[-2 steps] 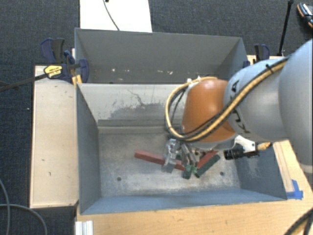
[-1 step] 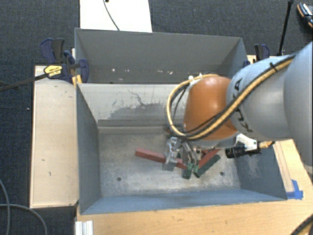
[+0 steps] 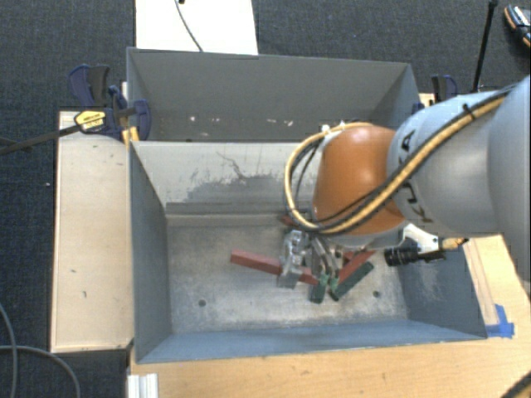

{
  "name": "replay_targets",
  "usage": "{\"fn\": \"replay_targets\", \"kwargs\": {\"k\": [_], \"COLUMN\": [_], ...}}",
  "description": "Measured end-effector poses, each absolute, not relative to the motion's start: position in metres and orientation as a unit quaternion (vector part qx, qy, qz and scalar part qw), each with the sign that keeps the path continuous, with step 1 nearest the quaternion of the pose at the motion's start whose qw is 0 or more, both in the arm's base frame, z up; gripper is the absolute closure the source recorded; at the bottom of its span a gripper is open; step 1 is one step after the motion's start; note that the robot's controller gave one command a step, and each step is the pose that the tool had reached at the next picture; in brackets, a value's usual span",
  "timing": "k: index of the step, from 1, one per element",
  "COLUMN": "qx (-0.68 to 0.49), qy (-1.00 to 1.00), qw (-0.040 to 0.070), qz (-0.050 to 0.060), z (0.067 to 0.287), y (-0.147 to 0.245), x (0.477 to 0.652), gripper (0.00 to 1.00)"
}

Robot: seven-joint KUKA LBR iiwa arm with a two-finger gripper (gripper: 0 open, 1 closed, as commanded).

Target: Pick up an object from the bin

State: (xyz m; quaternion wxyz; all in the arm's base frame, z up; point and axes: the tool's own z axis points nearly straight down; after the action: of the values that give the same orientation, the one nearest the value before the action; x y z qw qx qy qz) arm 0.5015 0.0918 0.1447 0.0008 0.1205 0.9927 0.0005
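My gripper (image 3: 293, 259) is low in the middle of the bin, under the orange wrist cover. It sits over the right end of a flat red bar (image 3: 254, 261) that lies on the bin floor and points left. Just right of the gripper a dark green bar (image 3: 333, 288) lies slanted, with a second red piece (image 3: 358, 265) above it. I cannot tell whether anything is gripped.
The arm and its orange cover with looped cables hide the bin's right rear part. The small cluster of bars lies under the wrist. Bare floor shows on the bin's left and along its front wall.
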Motion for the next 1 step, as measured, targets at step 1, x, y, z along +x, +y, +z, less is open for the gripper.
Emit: {"fn": "replay_targets", "kwargs": {"k": [1], "qx": [0.121], "qy": [0.993], "qw": [0.001], "qz": [0.0], "z": [0.1533], "y": [0.0918], "x": [0.5015], "gripper": [1.0]}}
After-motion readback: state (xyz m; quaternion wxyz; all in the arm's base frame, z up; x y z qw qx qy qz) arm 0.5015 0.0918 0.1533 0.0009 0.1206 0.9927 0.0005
